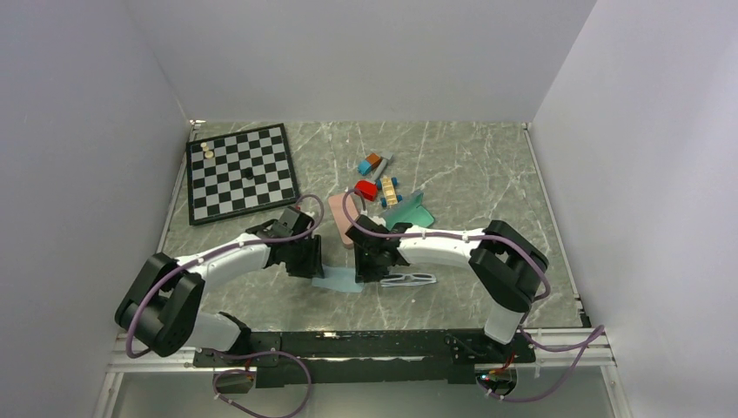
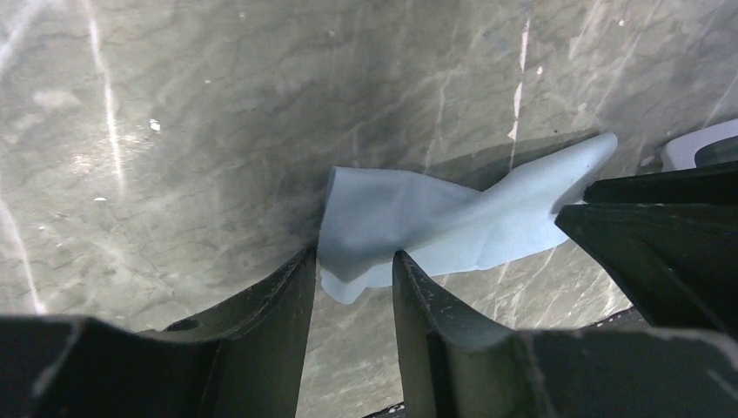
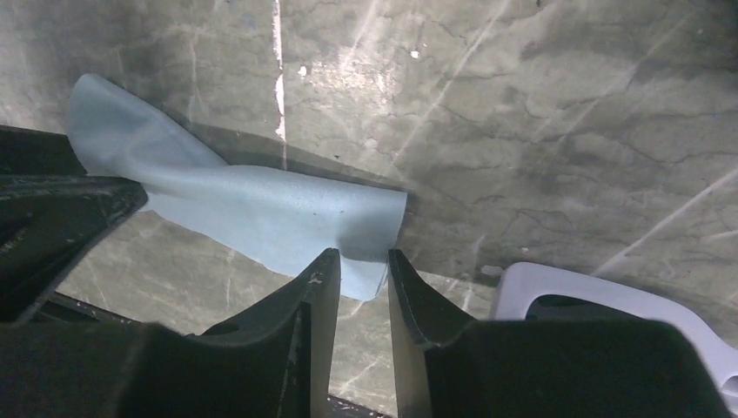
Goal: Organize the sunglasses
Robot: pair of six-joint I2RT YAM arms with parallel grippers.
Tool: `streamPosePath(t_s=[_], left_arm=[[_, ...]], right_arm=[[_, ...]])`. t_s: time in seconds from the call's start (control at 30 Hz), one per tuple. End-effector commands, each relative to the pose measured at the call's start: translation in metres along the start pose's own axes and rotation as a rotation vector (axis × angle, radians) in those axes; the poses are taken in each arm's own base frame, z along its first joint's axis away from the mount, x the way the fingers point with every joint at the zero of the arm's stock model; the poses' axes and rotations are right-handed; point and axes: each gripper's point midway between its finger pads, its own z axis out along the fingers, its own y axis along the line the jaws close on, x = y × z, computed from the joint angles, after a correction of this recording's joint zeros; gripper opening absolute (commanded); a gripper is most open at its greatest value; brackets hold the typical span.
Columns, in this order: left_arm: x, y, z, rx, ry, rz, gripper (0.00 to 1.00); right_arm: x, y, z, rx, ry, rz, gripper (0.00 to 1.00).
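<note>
One pair of sunglasses [image 1: 409, 279] with a pale white-grey frame and dark lenses lies on the table just right of my right gripper [image 1: 367, 275]. Its frame shows at the lower right of the right wrist view [image 3: 557, 286] and at the right edge of the left wrist view [image 2: 701, 144]. A light blue cloth [image 1: 339, 281] stretches between both grippers. My left gripper [image 2: 352, 259] stands open, the cloth's [image 2: 435, 218] near corner at its fingertips. My right gripper [image 3: 361, 257] is open too, at the cloth's [image 3: 261, 213] other end. In the top view my left gripper [image 1: 313, 268] is beside the cloth.
A pink oblong case [image 1: 341, 219] lies just behind the grippers, with a teal object [image 1: 409, 211] to its right. Small coloured toys [image 1: 376, 178] sit further back. A chessboard [image 1: 241, 171] with a few pieces occupies the far left. White walls enclose the table.
</note>
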Motion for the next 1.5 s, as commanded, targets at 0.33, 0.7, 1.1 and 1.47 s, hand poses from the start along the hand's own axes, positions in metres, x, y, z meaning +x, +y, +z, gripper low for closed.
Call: streamPosePath(t_s=[0.33, 0.7, 1.1, 1.47], left_arm=[[0.005, -0.005, 0.018, -0.046, 0.039, 0.032, 0.01], [-0.027, -0.039, -0.021, 0.022, -0.165, 0.0, 0.0], [-0.091, -0.101, -0.041, 0.196, -0.351, -0.081, 0.0], [-0.108, -0.162, -0.01, 0.144, -0.391, -0.205, 0.0]], right_arm=[[-0.005, -0.004, 0.008, 0.121, -0.083, -0.064, 0.1], [-0.042, 0.019, -0.018, 0.044, -0.27, -0.248, 0.0], [-0.098, -0.02, -0.074, 0.145, -0.409, -0.379, 0.0], [-0.131, -0.08, -0.097, 0.203, -0.396, -0.487, 0.0]])
